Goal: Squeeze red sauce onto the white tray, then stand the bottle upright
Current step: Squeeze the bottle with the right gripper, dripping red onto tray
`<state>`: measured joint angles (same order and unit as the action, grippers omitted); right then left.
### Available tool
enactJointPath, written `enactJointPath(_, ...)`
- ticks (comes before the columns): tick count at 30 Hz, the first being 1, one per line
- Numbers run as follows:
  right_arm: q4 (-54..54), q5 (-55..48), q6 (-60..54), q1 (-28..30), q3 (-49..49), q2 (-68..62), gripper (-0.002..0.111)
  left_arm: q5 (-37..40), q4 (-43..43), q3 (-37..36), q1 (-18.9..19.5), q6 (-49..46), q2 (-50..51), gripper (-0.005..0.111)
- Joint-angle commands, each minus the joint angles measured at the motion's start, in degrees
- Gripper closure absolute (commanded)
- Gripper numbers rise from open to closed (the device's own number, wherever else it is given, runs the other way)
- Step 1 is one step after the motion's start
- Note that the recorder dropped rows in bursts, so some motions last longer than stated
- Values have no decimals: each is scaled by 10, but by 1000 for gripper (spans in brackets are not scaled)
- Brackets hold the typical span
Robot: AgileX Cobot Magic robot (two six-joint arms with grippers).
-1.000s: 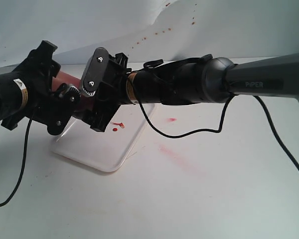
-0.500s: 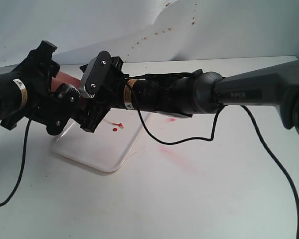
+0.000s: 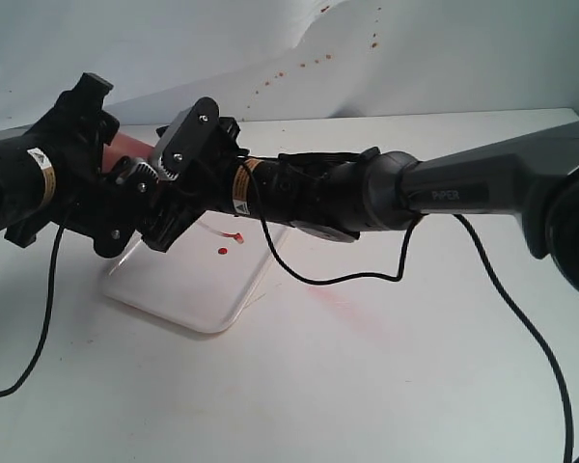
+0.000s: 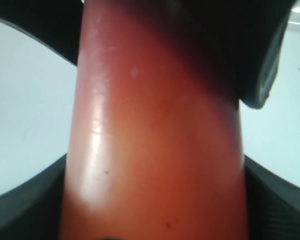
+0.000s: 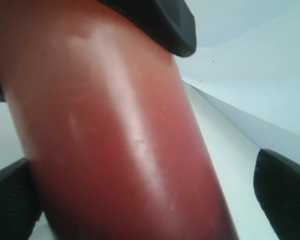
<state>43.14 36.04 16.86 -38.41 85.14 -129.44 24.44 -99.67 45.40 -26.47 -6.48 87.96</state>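
Observation:
The bottle [image 3: 127, 147] is held tilted above the far left end of the white tray [image 3: 188, 294], mostly hidden behind both grippers. My left gripper [image 3: 116, 207] is shut on the bottle [image 4: 155, 140], with a finger pressed to each side of it. My right gripper [image 3: 164, 224] has reached across and stands open around the bottle [image 5: 115, 140]; one finger is against it and the other finger [image 5: 285, 192] stands clear. Two small blobs of red sauce [image 3: 223, 251] lie on the tray. The nozzle is hidden.
A faint pink smear [image 3: 343, 311] marks the table right of the tray. Brownish-red specks [image 3: 304, 66] dot the white backdrop. Black cables [image 3: 347, 278] [image 3: 41, 338] hang from the right arm and the left arm.
My right gripper has moved left and slightly up, closing in around the bottle beside the left gripper. The left gripper and bottle have barely shifted.

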Motion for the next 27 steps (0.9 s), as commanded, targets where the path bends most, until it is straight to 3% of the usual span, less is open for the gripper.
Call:
enactJointPath(1,59,-3,71,-3,34,0,3,-7,-3,6,-4,15,-7,107)
enactJointPath(4,90,-3,115,-3,50,-1,3,-7,-3,6,-4,15,-7,107)
enactJointPath(13,166,-55,81,-5,50,-1,4,-7,-3,6,-4,15,-7,107)
enactJointPath(15,153,-55,84,-5,50,-1,8,-7,-3,6,-4,15,-7,107)
enactJointPath(20,183,-125,84,-5,50,-1,48,-5,-3,6,-4,15,-7,107)
enactJointPath(25,205,-157,92,-5,50,-1,107,-5,-3,6,-4,15,-7,107)
enactJointPath(27,204,-156,94,-5,50,-1,108,-5,-3,6,-4,15,-7,107)
